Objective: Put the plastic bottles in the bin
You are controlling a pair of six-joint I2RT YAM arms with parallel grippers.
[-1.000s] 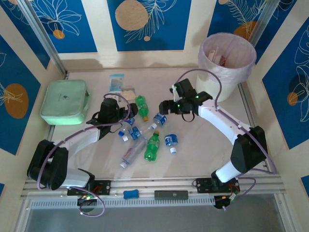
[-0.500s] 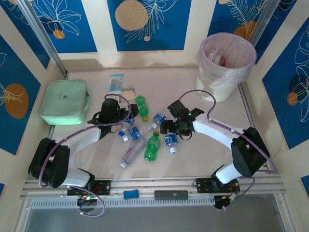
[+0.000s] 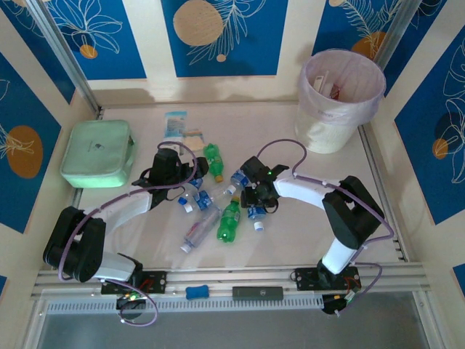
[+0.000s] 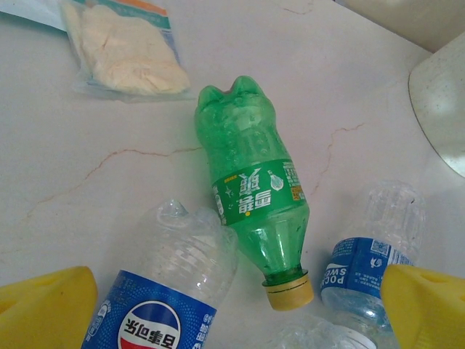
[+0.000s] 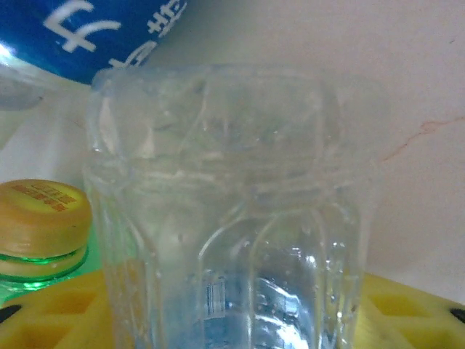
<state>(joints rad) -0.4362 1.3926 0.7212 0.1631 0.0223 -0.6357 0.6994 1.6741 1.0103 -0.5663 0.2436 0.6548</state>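
Observation:
Several plastic bottles lie mid-table: a green bottle (image 3: 212, 156) (image 4: 251, 203) with a yellow cap, a second green bottle (image 3: 229, 219), a long clear bottle (image 3: 196, 231), and blue-labelled ones (image 3: 240, 178) (image 4: 166, 298). My left gripper (image 3: 190, 178) (image 4: 236, 313) hangs open well above the table, left of the green bottle, holding nothing. My right gripper (image 3: 256, 202) (image 5: 232, 305) is down on a small clear bottle (image 3: 256, 211) (image 5: 232, 196), yellow fingers (image 5: 407, 313) pressed on both its sides. The bin (image 3: 314, 131) stands far right with a pink liner.
A mint-green pouch (image 3: 98, 153) lies at the left edge. A flat blue-white packet (image 3: 176, 125) (image 4: 127, 51) lies behind the bottles. A yellow-capped green bottle (image 5: 43, 225) rests just left of the held one. Bare table stretches between the bottles and the bin.
My right arm swung from the table's middle right down to the bottle cluster, and its jaws closed around the small clear bottle. The left arm stayed put.

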